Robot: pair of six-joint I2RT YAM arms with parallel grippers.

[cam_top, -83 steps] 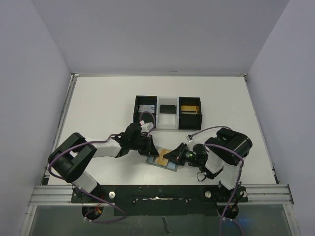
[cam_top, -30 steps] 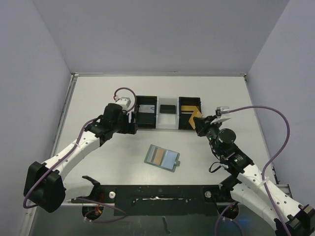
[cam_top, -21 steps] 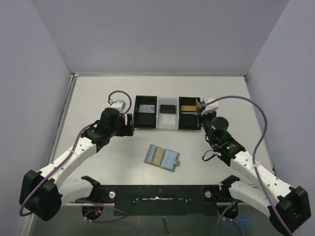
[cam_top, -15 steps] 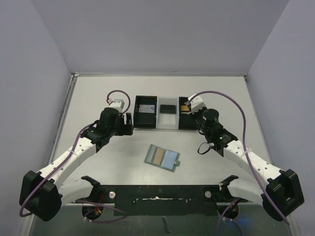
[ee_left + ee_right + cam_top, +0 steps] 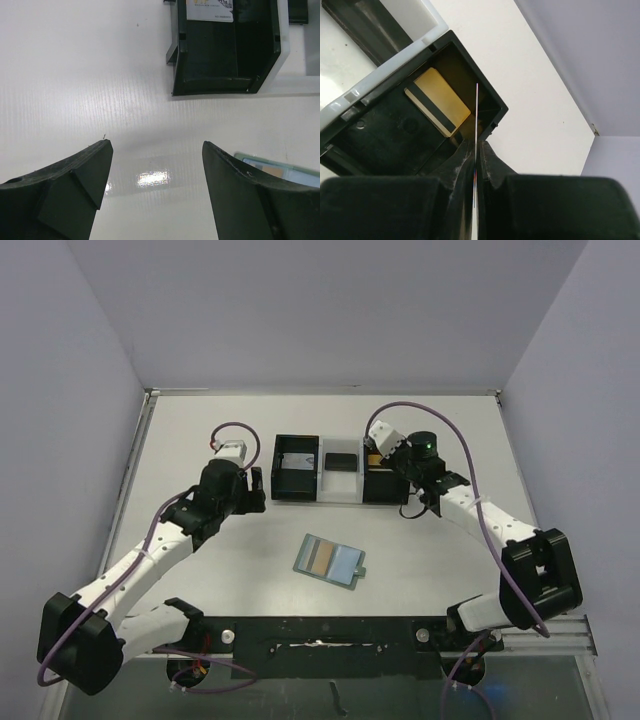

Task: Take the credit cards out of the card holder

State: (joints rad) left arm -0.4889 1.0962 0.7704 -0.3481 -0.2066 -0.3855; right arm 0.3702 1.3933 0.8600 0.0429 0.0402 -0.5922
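Plain grey walls close in a white counter (image 5: 200, 420), where two robot arms reach toward a black-and-clear tray (image 5: 341, 490) at the far side. We see the right end effector (image 5: 476, 146) closed on a card (image 5: 477, 110), held edge-on over the tray's right compartment, just above a gold card (image 5: 437, 102) that lies there already. The left end effector (image 5: 155, 165) hangs wide open and empty over bare counter, just short of the tray's left compartment, where a white card (image 5: 210, 10) rests.

We judge the step in hand to be the drop. The card is lined up over its compartment, and the next move calls for the fingers to part so that it falls flat on the gold one and does not catch on the wall. After that an arm must go back for what remains.

The card holder (image 5: 330, 562) lies open and flat on the counter, between the tray and the arm bases and apart from both arms. Its grey-green rim frames two inner panels, one tan and one pale blue, with a small tab at the right edge. We take the tan panel for a card not yet pulled, though we cannot be sure.
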